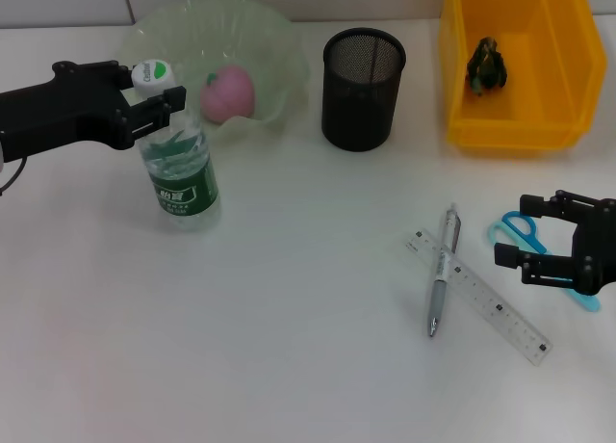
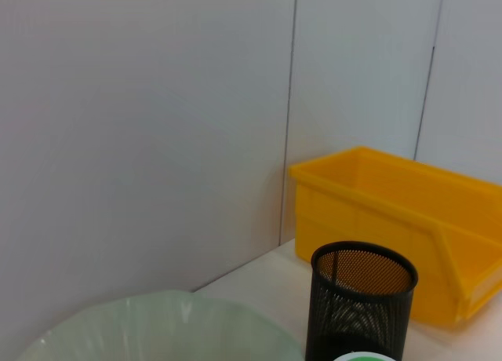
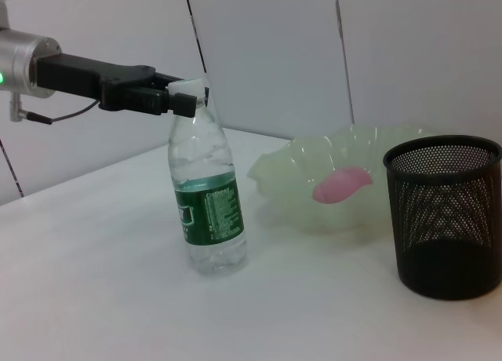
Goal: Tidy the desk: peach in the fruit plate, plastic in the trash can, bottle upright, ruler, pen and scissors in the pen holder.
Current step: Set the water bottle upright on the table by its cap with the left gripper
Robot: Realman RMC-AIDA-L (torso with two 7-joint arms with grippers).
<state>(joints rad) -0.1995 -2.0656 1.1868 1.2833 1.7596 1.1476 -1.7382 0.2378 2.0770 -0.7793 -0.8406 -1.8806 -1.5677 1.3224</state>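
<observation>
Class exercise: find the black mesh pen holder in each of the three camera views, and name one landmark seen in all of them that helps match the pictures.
Head view: the pen holder stands top centre, between the fruit plate and the yellow bin.
Left wrist view: it stands at the lower right, in front of the yellow bin.
Right wrist view: it stands at the right edge, beside the fruit plate.
Shared landmark: the pale green fruit plate appears in all three views.

— Can you read any words from there?
— Yes, 'Cestbon' on the bottle. I see white marks on the bottle's (image 1: 181,169) green label (image 1: 182,187) and its cap (image 1: 152,72), and lines on the ruler (image 1: 478,294), mostly too small.
</observation>
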